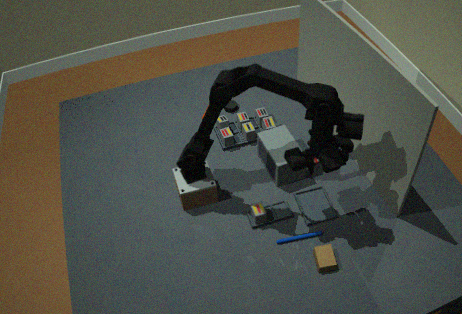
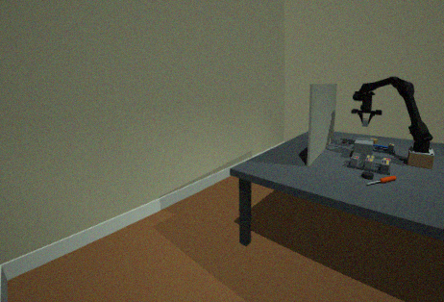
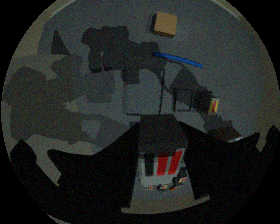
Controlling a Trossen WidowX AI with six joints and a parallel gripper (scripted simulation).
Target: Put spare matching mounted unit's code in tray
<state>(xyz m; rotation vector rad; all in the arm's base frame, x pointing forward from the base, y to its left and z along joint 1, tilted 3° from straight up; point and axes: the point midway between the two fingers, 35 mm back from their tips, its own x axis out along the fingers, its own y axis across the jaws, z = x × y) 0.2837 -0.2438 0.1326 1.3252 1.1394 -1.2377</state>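
The black end effector [image 3: 161, 178] is closed on a small grey spare block with red stripes [image 3: 164, 165], held in the air above the grey desk [image 1: 125, 224]. Taking the shallow dark square tray [image 1: 313, 202] as landmark: the held spare hangs above and behind it, another striped spare [image 1: 258, 210] sits just beside it, and a blue pen [image 1: 299, 237] lies in front.
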